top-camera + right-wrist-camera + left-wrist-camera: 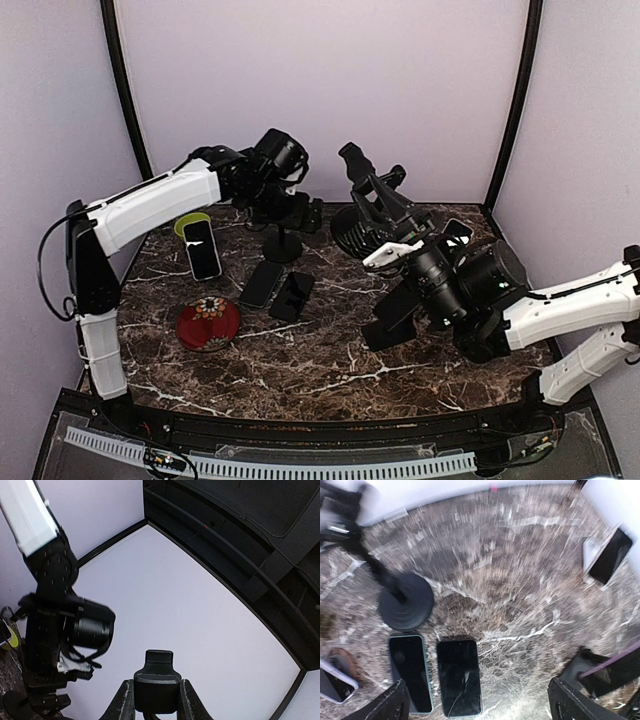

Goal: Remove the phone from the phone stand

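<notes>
Two dark phones (410,672) (459,676) lie flat side by side on the marble table, in front of a black stand with a round base (405,602). They also show in the top view (262,283) (292,296). My left gripper (480,707) is open and empty, hovering above them near that stand (283,245). Another phone (610,555) leans in a light holder at the back right (455,232). My right gripper (156,700) is shut on a black stand part (156,677), held up off the table and pointing toward the back wall (375,195).
A white-cased phone (202,248) stands against a green cup (190,222) at the left. A red round dish (208,322) lies near the front left. A black block (395,315) sits under my right arm. Walls enclose the back and sides.
</notes>
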`<action>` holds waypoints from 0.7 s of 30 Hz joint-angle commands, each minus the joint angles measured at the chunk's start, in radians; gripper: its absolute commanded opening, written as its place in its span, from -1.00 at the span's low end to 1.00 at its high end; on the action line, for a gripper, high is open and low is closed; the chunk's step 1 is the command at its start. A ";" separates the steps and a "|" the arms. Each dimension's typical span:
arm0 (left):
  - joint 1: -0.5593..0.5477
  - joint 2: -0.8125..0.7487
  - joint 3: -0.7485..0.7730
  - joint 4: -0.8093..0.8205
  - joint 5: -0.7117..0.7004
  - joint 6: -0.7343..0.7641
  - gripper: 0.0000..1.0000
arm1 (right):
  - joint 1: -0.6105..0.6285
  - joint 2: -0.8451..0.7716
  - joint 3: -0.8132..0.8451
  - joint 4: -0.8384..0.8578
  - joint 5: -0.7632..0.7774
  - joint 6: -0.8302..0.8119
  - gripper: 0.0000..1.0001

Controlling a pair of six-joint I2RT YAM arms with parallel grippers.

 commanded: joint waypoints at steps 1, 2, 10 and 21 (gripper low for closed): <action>0.007 -0.177 -0.145 0.052 -0.054 -0.012 0.98 | -0.063 0.071 0.083 0.056 -0.054 0.048 -0.95; 0.012 -0.212 -0.176 0.064 -0.067 -0.017 0.98 | -0.080 0.095 0.089 0.066 -0.057 0.052 -0.95; 0.077 -0.435 -0.398 0.159 -0.142 -0.028 0.98 | -0.220 0.260 0.083 0.071 -0.206 0.101 -0.96; 0.109 -0.627 -0.614 0.397 0.052 0.307 0.96 | -0.282 0.458 0.069 0.221 -0.408 0.061 -1.00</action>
